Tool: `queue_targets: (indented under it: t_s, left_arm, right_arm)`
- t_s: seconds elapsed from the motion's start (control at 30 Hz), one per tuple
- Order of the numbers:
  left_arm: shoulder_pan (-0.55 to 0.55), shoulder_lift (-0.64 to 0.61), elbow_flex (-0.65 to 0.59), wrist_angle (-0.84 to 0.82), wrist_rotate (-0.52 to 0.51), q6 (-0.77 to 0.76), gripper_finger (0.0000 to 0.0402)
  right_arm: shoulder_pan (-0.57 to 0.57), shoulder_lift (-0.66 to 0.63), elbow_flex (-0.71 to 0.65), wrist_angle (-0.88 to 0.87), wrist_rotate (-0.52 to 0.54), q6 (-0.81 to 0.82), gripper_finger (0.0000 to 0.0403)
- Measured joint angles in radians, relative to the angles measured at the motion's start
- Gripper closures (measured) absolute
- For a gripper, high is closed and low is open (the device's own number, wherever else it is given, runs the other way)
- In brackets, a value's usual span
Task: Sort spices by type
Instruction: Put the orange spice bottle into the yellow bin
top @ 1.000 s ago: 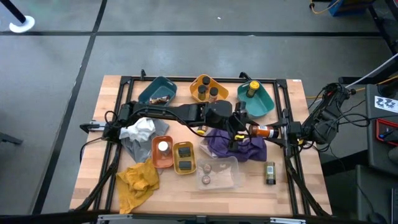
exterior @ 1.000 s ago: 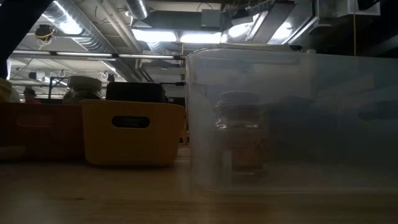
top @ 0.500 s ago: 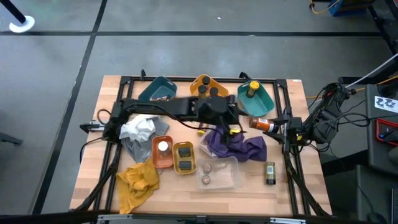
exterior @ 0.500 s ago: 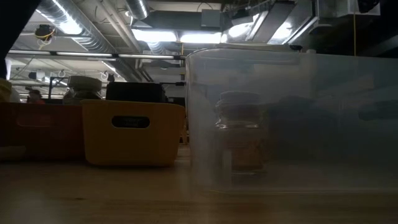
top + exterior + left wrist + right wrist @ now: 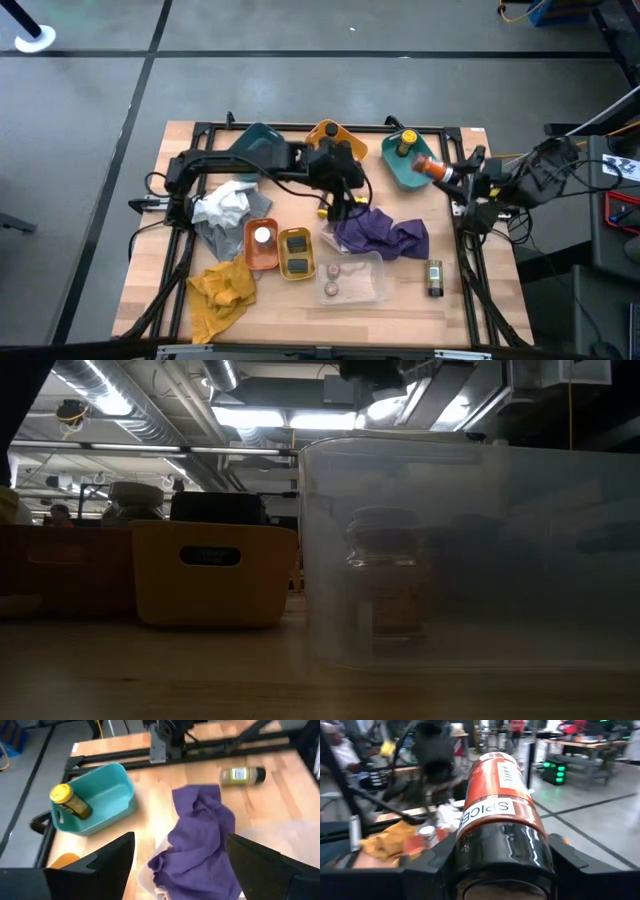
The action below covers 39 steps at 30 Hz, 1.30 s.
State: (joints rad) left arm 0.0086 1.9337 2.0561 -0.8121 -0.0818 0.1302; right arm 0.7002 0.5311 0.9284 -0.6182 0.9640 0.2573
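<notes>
We saw the right pincer [image 5: 443,172] clamped on an orange-labelled spice jar [image 5: 426,165], held at the right edge of the teal tray [image 5: 395,170] at the far right of the counter [image 5: 470,295]; a yellow-lidded jar [image 5: 406,140] stood in that tray; the left pincer [image 5: 337,207] hung with its fingers spread wide and empty, just beside the purple cloth [image 5: 385,234]; a dark-capped jar [image 5: 434,277] lay on its side near the right edge; two pale-lidded jars [image 5: 343,272] sat in the clear bin [image 5: 376,291].
</notes>
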Motion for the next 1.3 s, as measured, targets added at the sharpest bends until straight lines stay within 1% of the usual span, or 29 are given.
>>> queue_targets:
  t_s: [0.13, 0.33, 0.43, 0.57, 0.67, 0.77, 0.83, 0.97, 1.03, 1.17, 1.23, 1.3]
  left_arm:
    - [0.009, 0.002, -0.112, 0.083, 0.002, 0.016, 0.0107]
    - [0.056, 0.004, -0.312, 0.291, 0.007, 0.037, 0.0107]
    - [0.084, 0.004, -0.394, 0.410, 0.062, 0.051, 0.0107]
    - [0.109, 0.004, -0.443, 0.477, 0.137, 0.057, 0.0107]
    - [0.116, 0.004, -0.446, 0.499, 0.154, 0.060, 0.0107]
    - [0.123, 0.004, -0.447, 0.541, 0.154, 0.056, 0.0107]
    - [0.128, 0.004, -0.447, 0.558, 0.157, 0.056, 0.0107]
    - [0.150, 0.004, -0.447, 0.565, 0.157, 0.059, 0.0107]
    - [0.161, 0.004, -0.451, 0.563, 0.157, 0.055, 0.0107]
    - [0.192, 0.001, -0.515, 0.619, 0.157, 0.039, 0.0107]
    - [0.211, 0.000, -0.550, 0.634, 0.158, 0.032, 0.0107]
    - [0.230, -0.002, -0.597, 0.683, 0.157, 0.021, 0.0107]
  right_arm:
    - [-0.135, 0.042, 0.081, -0.120, -0.050, 0.025, 0.0202]
    - [-0.376, 0.123, 0.201, -0.340, -0.174, 0.135, 0.0202]
    - [-0.520, 0.193, 0.241, -0.445, -0.291, 0.183, 0.0202]
    - [-0.722, 0.289, 0.279, -0.529, -0.484, 0.192, 0.0202]
    - [-0.853, 0.355, 0.282, -0.528, -0.623, 0.178, 0.0202]
    - [-0.956, 0.432, 0.282, -0.514, -0.708, 0.114, 0.0199]
    - [-1.005, 0.492, 0.282, -0.482, -0.765, 0.073, 0.0197]
    - [-1.085, 0.612, 0.282, -0.368, -0.842, -0.044, 0.0202]
    - [-1.135, 0.669, 0.282, -0.309, -0.923, -0.096, 0.0202]
    - [-1.227, 0.788, 0.282, -0.237, -1.058, -0.157, 0.0200]
    - [-1.268, 0.845, 0.282, -0.218, -1.096, -0.187, 0.0200]
    - [-1.305, 0.897, 0.282, -0.208, -1.129, -0.214, 0.0201]
